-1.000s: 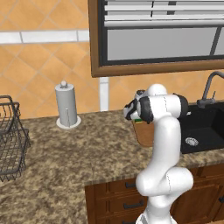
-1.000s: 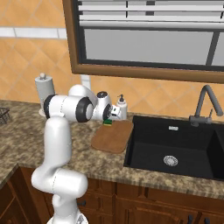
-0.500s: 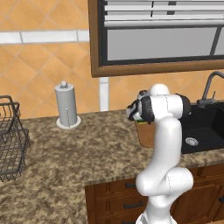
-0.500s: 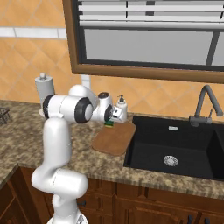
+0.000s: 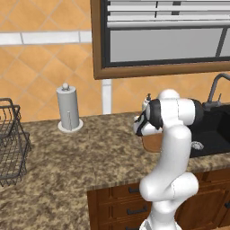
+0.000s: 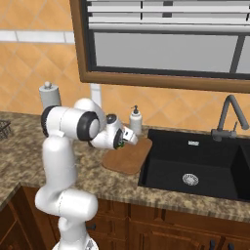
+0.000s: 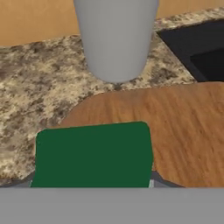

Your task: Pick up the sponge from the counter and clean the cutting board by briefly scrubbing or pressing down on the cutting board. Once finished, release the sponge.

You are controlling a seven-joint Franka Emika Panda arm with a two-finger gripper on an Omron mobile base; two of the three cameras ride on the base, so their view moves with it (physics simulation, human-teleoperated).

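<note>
gripper (image 6: 130,138) clamped on sponge (image 7: 92,155), over cutting board (image 6: 128,156) near edge, soap bottle (image 7: 115,37) at 12 o'clock

A white soap dispenser bottle (image 6: 135,121) stands upright just beyond the jaws, by the tiled wall; in the hand view its pale grey body (image 7: 115,37) rises directly ahead. A black sink basin (image 6: 195,163) lies to the right of the jaws, with a grey faucet (image 6: 226,117) at its back edge. Well to their left stands a paper towel roll (image 5: 68,108) on its holder, and farther left a black wire rack (image 5: 11,143). Above, a brown-framed window (image 6: 161,41) with blinds.
</note>
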